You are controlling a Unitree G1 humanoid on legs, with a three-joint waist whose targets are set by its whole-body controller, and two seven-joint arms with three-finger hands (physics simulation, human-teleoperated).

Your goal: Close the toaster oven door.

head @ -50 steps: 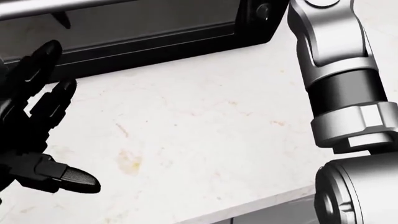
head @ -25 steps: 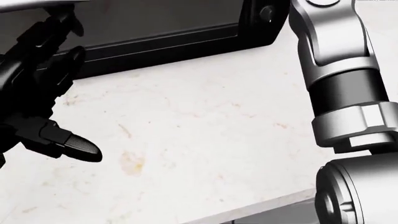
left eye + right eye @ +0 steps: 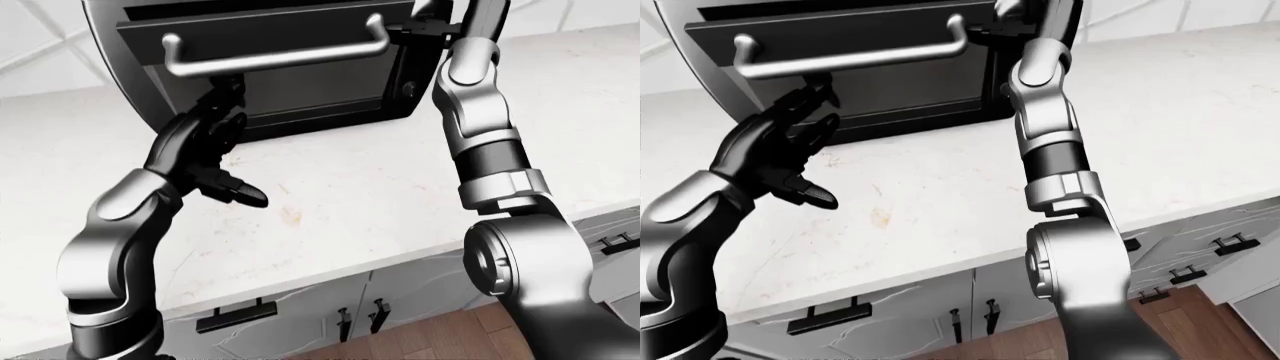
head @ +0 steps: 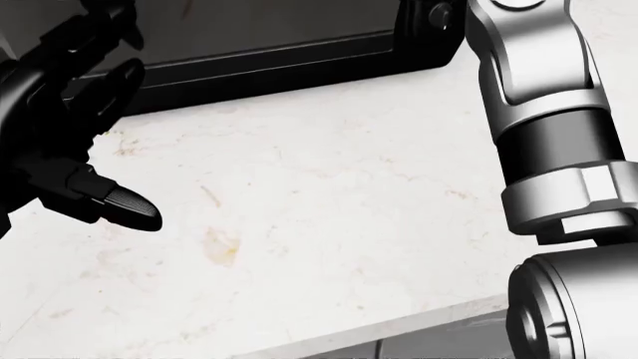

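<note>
While the toaster oven [image 3: 290,67] stands at the top of the left-eye view on the pale marbled surface [image 3: 350,180], its door [image 3: 270,52] hangs partly open, tilted outward, with the silver bar handle [image 3: 275,56] running across its upper part. The left hand [image 3: 205,146] is raised just below the handle, at the lower edge of the door; its black fingers [image 3: 225,112] are spread open and grip nothing, the thumb pointing toward the lower right of that view. Whether the fingertips touch the door cannot be told. The right arm [image 3: 480,120] reaches up along the right side of the oven; the right hand is at the top edge of the views, largely hidden, and the state of its fingers cannot be told. Below the surface edge, grey cabinet fronts [image 3: 940,307] with black pulls show above a wooden floor [image 3: 420,337].
</note>
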